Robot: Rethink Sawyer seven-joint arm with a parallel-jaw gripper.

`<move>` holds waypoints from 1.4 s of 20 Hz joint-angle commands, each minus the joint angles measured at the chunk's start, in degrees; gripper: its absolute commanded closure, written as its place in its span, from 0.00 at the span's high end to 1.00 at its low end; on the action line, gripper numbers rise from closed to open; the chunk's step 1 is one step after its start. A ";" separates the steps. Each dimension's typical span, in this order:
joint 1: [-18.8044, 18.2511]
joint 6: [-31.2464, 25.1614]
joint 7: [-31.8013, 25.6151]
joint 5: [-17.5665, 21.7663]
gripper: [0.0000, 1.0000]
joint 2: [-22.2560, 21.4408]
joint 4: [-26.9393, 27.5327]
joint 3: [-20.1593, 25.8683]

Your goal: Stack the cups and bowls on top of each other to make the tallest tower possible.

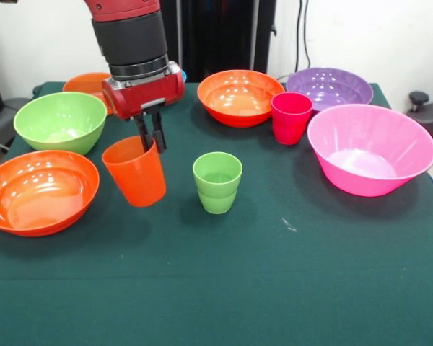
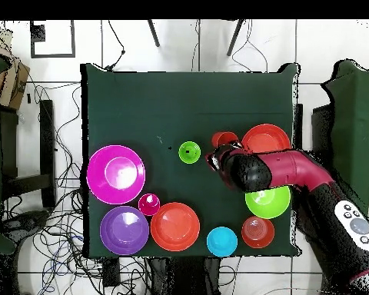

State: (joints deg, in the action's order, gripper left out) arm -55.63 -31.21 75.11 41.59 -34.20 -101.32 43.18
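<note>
While my gripper point(image 1: 151, 133) pinches the orange cup's point(image 1: 136, 171) rim, holding it tilted just beside the light green cup point(image 1: 217, 182), I judge I'm mid-carry; next, choose a base and lower it squarely.

A dark green cloth point(image 1: 289, 288) covers the surface and hangs smooth, with a few pale specks on it. Behind it rises a plain white wall point(image 1: 390, 36), with a tall black panel point(image 1: 216, 32) at the middle and black cables point(image 1: 302, 29) hanging down beside it. Seen from above, the floor point(image 2: 187, 46) is of large pale tiles with dark joints, strewn with loose cables point(image 2: 64, 130) round the surface. A brown thing, perhaps a cardboard box point(image 2: 13, 81), sits at one side.
</note>
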 commanded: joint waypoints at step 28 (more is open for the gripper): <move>8.94 11.23 14.40 -1.09 0.00 -4.50 -6.98 -12.52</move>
State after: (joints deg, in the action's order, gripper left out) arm -49.05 -22.31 81.47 40.93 -37.39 -106.14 33.49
